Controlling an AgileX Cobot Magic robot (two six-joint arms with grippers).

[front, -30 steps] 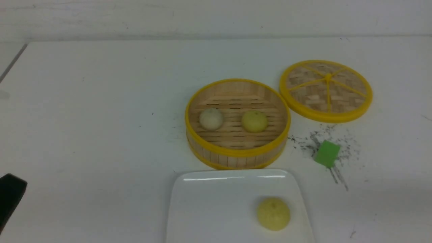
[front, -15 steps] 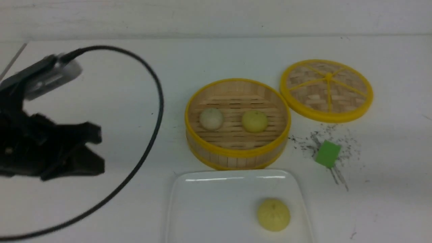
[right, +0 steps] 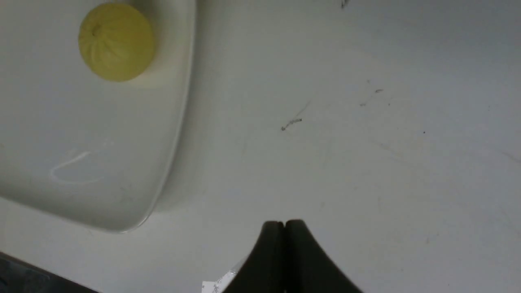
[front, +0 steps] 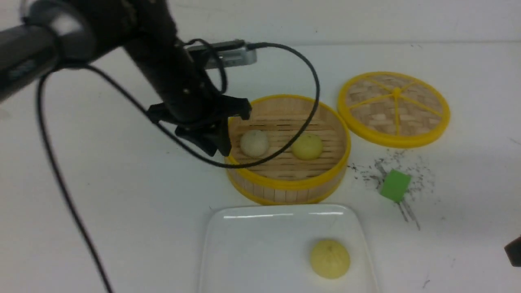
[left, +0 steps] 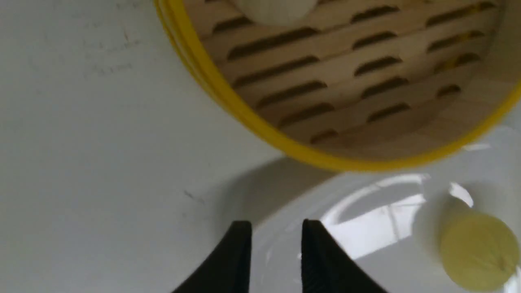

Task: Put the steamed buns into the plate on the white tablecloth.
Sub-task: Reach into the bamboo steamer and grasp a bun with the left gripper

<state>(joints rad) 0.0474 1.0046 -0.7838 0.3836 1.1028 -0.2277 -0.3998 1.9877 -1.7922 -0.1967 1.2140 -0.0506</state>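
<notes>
While one yellow bun (front: 329,258) lies on the plate (front: 252,252) at lower centre, the beige bun (front: 254,143) and other yellow bun (front: 307,146) wait in the steamer (front: 285,185); left pincer (left: 276,244) apart, empty; right pincer (right: 284,228) together.

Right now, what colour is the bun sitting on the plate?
Pale yellow, with a pleated top; the right wrist view shows the bun best.

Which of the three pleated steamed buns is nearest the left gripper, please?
The beige-white bun in the yellow-rimmed bamboo steamer basket, beside the left gripper; its pale yellow neighbour and the pale yellow bun on the glossy white plate lie farther off.
</notes>
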